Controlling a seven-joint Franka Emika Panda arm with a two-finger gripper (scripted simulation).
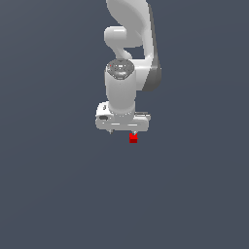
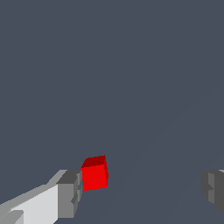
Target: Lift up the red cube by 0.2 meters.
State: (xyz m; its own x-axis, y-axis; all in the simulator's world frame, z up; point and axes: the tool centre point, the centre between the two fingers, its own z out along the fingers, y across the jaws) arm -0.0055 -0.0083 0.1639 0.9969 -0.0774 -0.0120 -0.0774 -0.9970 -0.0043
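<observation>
1. Red cube (image 2: 94, 173) sits on the plain grey floor (image 1: 58, 194), directly beneath the gripper body in the exterior view, toward that view's right side of the hand.
2. Gripper (image 2: 142, 192) condition: jaws spread wide, nothing held. The wrist view shows one finger pad (image 2: 69, 194) and the opposite pad (image 2: 214, 190) well apart.
3. Governing relation: the cube lies below the two fingers but far off centre. It is nearer to one pad than to the other. Neither pad touches it.
4. Cube orientation: slightly turned relative to the pad face, so its sides do not appear square to the closing line.
5. Arm (image 1: 129, 63) posture: wrist pointing straight down over the cube, with the fingertips still well above the floor, higher than the cube.
6. Assessment: lift not yet begun. Closing from this height would have the fingers shut above the cube; re-centring and lowering first looks the safer course.
7. Risk: the cube may rotate or slip during closure.
</observation>
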